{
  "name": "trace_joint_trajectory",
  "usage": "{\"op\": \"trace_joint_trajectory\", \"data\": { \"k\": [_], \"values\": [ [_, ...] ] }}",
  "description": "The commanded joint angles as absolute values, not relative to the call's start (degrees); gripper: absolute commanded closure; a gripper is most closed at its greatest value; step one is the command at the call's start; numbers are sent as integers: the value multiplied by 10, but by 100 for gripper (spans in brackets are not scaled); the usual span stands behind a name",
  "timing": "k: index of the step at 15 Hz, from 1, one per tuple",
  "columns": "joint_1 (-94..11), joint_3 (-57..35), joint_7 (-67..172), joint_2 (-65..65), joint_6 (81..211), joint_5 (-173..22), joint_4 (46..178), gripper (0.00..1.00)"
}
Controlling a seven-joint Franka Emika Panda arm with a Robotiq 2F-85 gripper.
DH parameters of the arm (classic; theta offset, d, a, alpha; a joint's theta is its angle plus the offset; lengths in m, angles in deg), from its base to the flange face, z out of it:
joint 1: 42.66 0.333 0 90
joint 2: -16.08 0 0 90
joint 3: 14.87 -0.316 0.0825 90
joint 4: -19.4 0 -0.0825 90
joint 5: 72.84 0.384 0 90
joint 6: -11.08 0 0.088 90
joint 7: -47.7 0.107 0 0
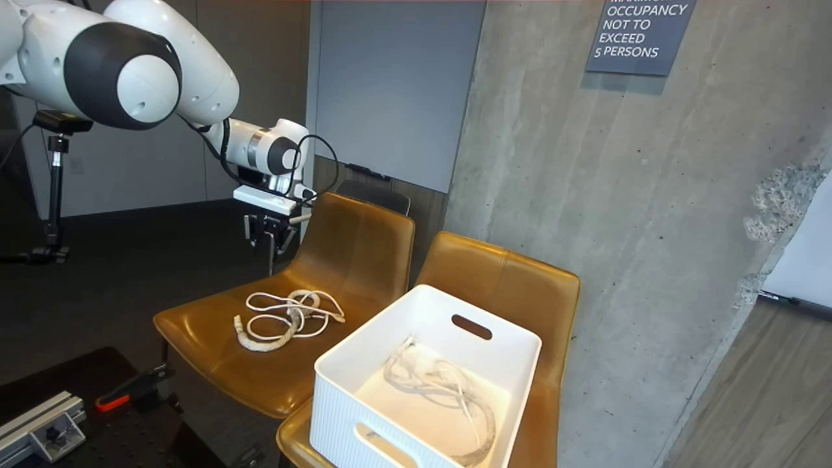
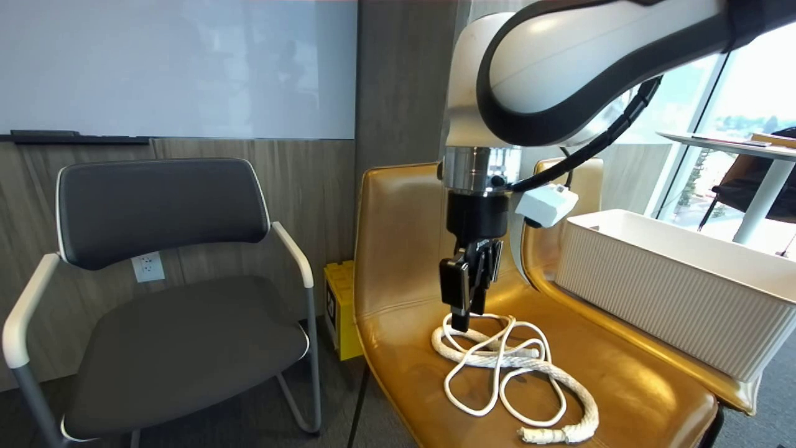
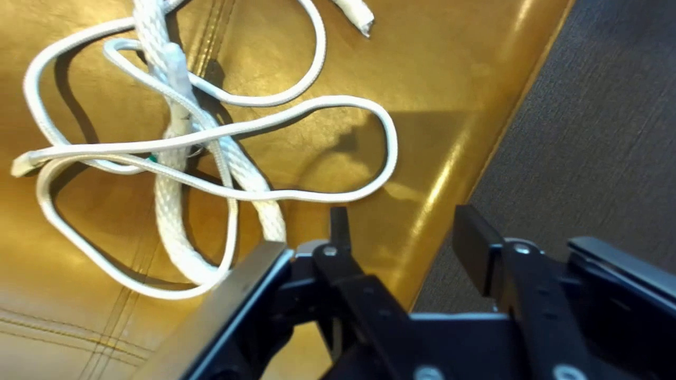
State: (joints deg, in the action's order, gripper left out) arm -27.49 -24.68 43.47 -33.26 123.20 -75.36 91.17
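Fingers [image 3: 340, 229] apart near a thick white braided rope [image 3: 169, 211]

I am a black metal gripper [image 3: 405, 228] at the end of a white arm [image 2: 559, 74]. My two fingers stand apart, with a wide gap between them. Down through the gap I see the dark grey floor [image 3: 570, 158] and the edge of a shiny brown leather chair [image 2: 647, 373].

I hang above that edge of the brown chair. The thick rope lies curled on its seat, and a thin white round cord [image 3: 392, 145] makes big loops over the rope. One loop of the cord is close to my fingertips. I can't tell if the rope and the cord are joined.

Just beside the brown chair is a second brown leather chair [image 1: 513, 273]. A big white plastic bin with ribbed sides [image 1: 338, 409] sits on it. A pale rope [image 1: 487, 422] lies curled on the bottom of the bin.

On the other side of the brown chair is a dark grey chair with pale arms [image 2: 186, 354]. A bright yellow box [image 2: 347, 317] shows between it and the brown chair.
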Motion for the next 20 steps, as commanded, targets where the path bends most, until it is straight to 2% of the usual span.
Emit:
{"op": "trace_joint_trajectory", "data": {
  "k": [1, 3, 4, 12, 16, 20],
  "values": [
    [-307, -222, 440, -226, 1259, -756, 1025, 14],
    [-323, -204, 442, -182, 1269, -763, 1067, 1],
    [-330, -195, 439, -156, 1277, -772, 1089, 0],
    [-450, -126, 398, -20, 1331, -781, 1227, 0],
    [-510, -102, 351, -12, 1339, -761, 1226, 0],
    [-518, -98, 354, -25, 1324, -769, 1211, 0]
  ]
}}
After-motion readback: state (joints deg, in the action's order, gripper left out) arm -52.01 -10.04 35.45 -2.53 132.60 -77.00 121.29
